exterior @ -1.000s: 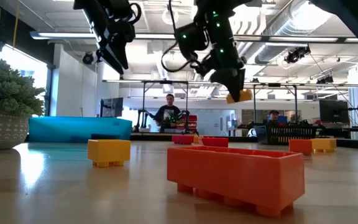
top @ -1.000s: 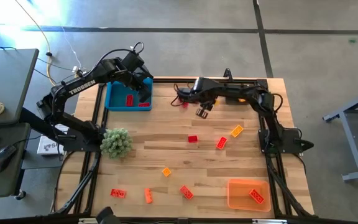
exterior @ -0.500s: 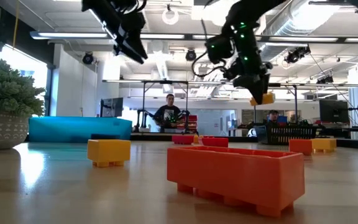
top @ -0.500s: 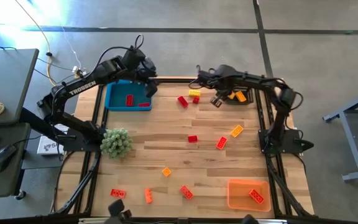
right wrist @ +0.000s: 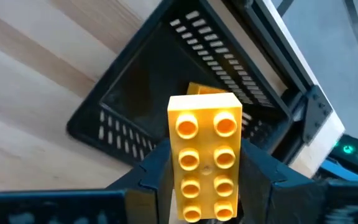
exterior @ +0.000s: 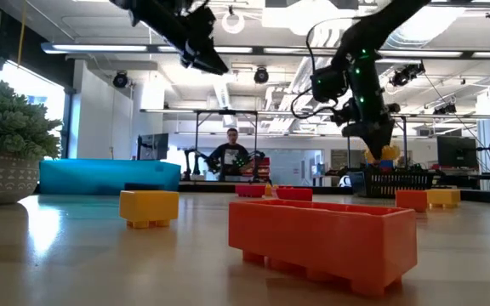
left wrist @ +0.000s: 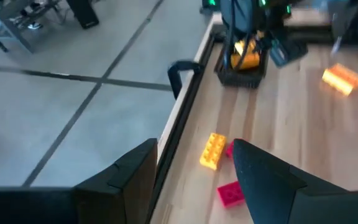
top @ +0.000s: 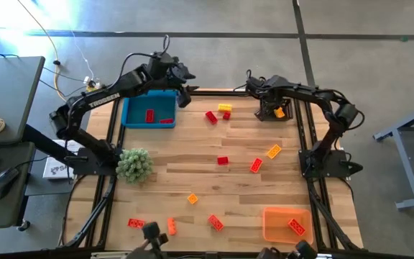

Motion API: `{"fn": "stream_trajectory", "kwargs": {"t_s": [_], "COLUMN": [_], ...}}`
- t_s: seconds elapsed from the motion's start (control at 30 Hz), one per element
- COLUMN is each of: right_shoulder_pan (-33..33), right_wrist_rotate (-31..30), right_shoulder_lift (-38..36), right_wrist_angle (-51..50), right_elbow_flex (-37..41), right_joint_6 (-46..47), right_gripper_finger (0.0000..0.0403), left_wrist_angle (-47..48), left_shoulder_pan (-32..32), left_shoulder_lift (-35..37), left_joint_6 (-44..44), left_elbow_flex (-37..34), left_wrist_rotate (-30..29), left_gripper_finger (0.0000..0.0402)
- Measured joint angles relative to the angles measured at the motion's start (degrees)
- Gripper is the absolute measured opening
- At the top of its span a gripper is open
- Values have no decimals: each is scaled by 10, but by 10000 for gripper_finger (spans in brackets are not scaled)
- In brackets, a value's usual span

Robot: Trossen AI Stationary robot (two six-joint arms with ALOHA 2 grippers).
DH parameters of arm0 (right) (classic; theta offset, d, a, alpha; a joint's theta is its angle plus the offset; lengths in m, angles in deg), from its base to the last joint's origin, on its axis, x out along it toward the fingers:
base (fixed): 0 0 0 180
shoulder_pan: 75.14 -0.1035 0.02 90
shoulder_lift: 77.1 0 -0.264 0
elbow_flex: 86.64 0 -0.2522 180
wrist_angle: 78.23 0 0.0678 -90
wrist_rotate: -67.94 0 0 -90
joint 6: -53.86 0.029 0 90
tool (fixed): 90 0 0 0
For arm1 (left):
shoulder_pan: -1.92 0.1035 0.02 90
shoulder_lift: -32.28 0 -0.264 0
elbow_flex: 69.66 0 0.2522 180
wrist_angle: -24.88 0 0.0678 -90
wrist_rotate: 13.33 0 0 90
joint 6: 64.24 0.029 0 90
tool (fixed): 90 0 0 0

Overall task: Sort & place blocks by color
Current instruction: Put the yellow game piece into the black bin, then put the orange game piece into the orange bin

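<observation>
My right gripper [top: 270, 108] hangs over the black basket [right wrist: 135, 106] at the table's far right, shut on a yellow block [right wrist: 205, 155]; the low view shows this yellow block [exterior: 384, 154] in the air. Another yellow block [right wrist: 207, 90] lies in the basket. My left gripper [left wrist: 192, 155] stands open and empty, high beside the blue bin [top: 149, 111], which holds red blocks. Red, orange and yellow blocks lie loose on the table, among them a red one [top: 211, 116] and a yellow one [top: 225, 109]. My right gripper pinches the yellow block by its two long sides [right wrist: 174, 171] between its two fingers. The fingers come steeply from above and run along the block. The block is lifted clear above the basket, its studded face turned to the wrist camera.
An orange bin [top: 286, 223] with a red block stands at the near right. A green plant clump [top: 134, 164] sits at the left edge. Loose blocks lie mid-table [top: 223, 160] and along the near edge [top: 215, 221]. People show in the room beyond the table.
My right gripper has carried the yellow block from the far middle toward the table's right edge, sinking a little, and now hangs over the black basket. My left gripper has left the blue bin toward the right and tipped up from pointing down toward level.
</observation>
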Motion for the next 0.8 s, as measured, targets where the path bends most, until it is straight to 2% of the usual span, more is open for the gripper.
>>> {"fn": "stream_trajectory", "kwargs": {"t_s": [0.2, 0.43, 0.6, 0.7, 0.8], "right_shoulder_pan": [22, 38, 40, 40, 40], "right_wrist_rotate": [0, -2, -4, -4, -4], "right_shoulder_lift": [0, 0, 0, 0, 0], "right_wrist_angle": [28, 43, 45, 45, 45], "right_elbow_flex": [18, 18, 18, 18, 18], "right_joint_6": [-22, -37, -37, -37, -43], "right_gripper_finger": [114, 170, 184, 186, 187], "left_wrist_angle": [-7, -8, 17, 39, 59], "left_shoulder_pan": [0, 0, -2, -3, -5], "left_shoulder_lift": [-61, -127, -166, -184, -200], "left_joint_6": [29, -47, -109, -102, -53], "left_elbow_flex": [0, 0, 26, 59, 83], "left_wrist_rotate": [-1, -5, -5, -5, -2], "left_gripper_finger": [198, 198, 198, 198, 198]}}
